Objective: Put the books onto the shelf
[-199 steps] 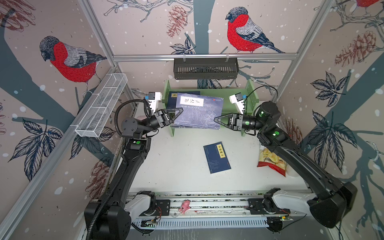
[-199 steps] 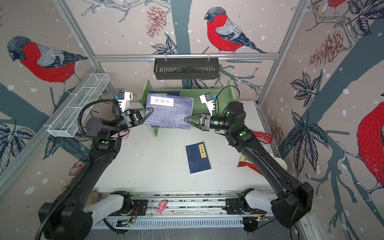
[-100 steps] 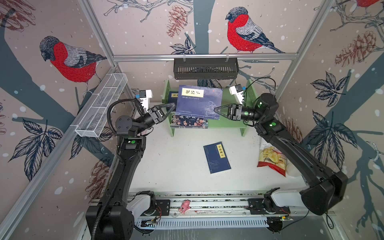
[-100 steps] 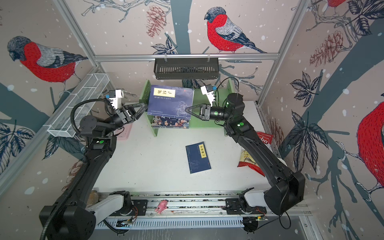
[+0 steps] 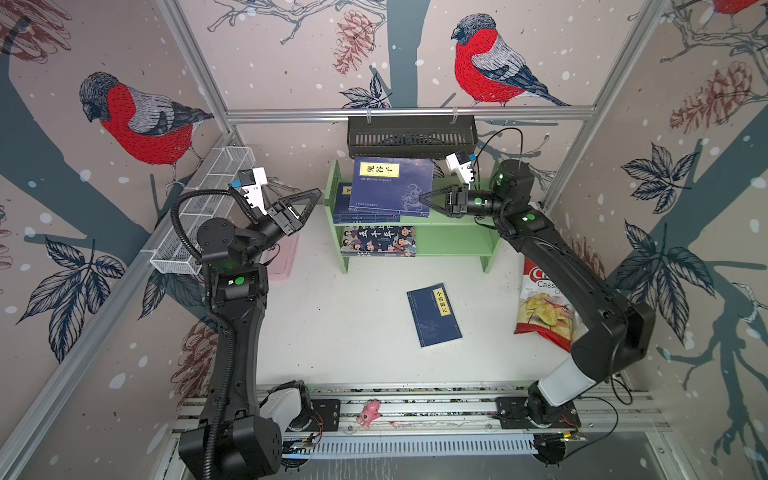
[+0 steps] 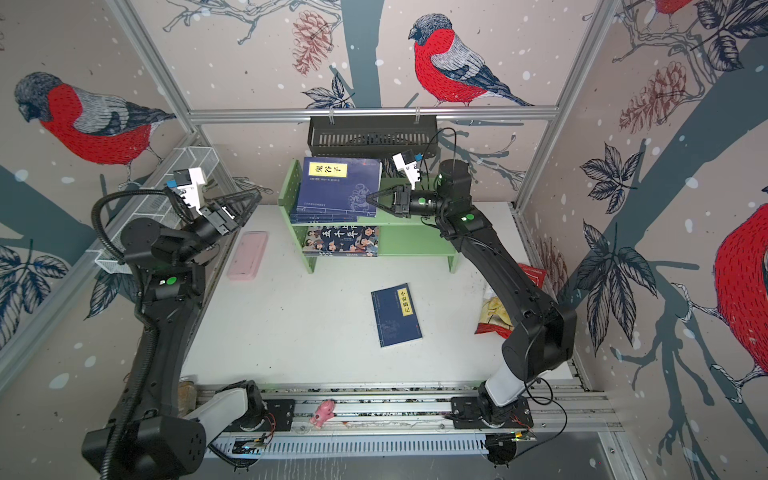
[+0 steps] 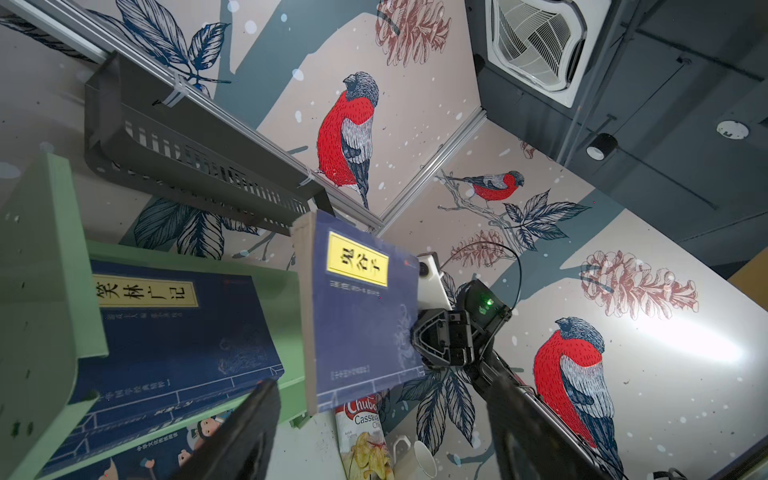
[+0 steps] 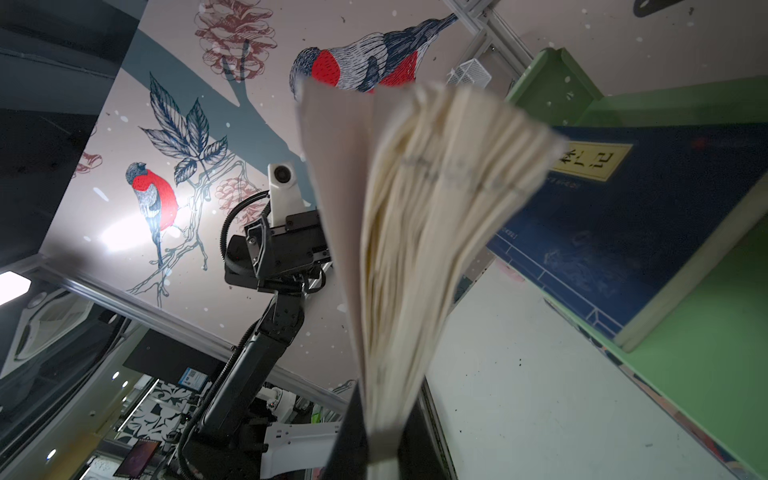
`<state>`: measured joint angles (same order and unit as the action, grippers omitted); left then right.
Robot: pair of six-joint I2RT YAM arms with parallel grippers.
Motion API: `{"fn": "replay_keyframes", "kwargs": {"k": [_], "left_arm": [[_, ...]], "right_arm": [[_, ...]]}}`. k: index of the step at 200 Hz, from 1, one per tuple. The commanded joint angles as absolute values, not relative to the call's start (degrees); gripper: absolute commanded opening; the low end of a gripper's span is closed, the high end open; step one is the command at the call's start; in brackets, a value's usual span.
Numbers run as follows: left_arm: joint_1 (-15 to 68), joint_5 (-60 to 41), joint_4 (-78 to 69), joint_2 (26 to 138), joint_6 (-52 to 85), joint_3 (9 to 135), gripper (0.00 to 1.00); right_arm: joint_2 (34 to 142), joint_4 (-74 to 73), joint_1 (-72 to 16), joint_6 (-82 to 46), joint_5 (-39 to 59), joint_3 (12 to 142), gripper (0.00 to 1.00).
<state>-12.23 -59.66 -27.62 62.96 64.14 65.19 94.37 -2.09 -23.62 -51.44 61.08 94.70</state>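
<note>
The light green shelf (image 5: 457,245) (image 6: 415,245) stands at the back. My right gripper (image 5: 422,198) (image 6: 369,198) (image 8: 384,440) is shut on the edge of a navy book with a yellow label (image 5: 390,187) (image 6: 338,187) (image 7: 361,316) (image 8: 419,232). It holds that book tilted over the navy books stacked on the top tier (image 5: 345,203) (image 7: 178,332). A cartoon-cover book (image 5: 378,241) (image 6: 343,241) lies on the lower tier. Another navy book (image 5: 434,316) (image 6: 397,316) lies flat on the table. My left gripper (image 5: 309,208) (image 6: 251,203) (image 7: 380,386) is open and empty, left of the shelf.
A black slotted basket (image 5: 411,135) hangs just above the shelf. A white wire tray (image 5: 203,208) runs along the left wall, with a pink case (image 6: 247,254) below my left gripper. A chips bag (image 5: 542,307) lies at the right and a pink toy (image 5: 370,411) on the front rail.
My left gripper opened, let go of the book and drew back to the left. My right gripper carried the book back and up over the top tier.
</note>
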Motion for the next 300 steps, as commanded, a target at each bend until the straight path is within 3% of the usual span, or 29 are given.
{"fn": "replay_keyframes", "kwargs": {"k": [1, 129, 300], "left_arm": [[-12.30, -60.05, -31.11, 64.15, 65.50, 67.00, 0.78], [-12.30, -60.27, -40.53, 70.55, 72.56, 68.20, 0.78], [-12.22, -60.56, -48.38, 72.44, 79.23, 66.93, 0.79]], "right_arm": [[97.40, 1.11, -23.86, -48.75, 60.21, 98.35, 0.00], [117.41, 11.84, -26.45, -48.69, 60.31, 119.90, 0.01], [122.72, 16.47, -26.47, -49.92, 60.90, 125.59, 0.03]]}}
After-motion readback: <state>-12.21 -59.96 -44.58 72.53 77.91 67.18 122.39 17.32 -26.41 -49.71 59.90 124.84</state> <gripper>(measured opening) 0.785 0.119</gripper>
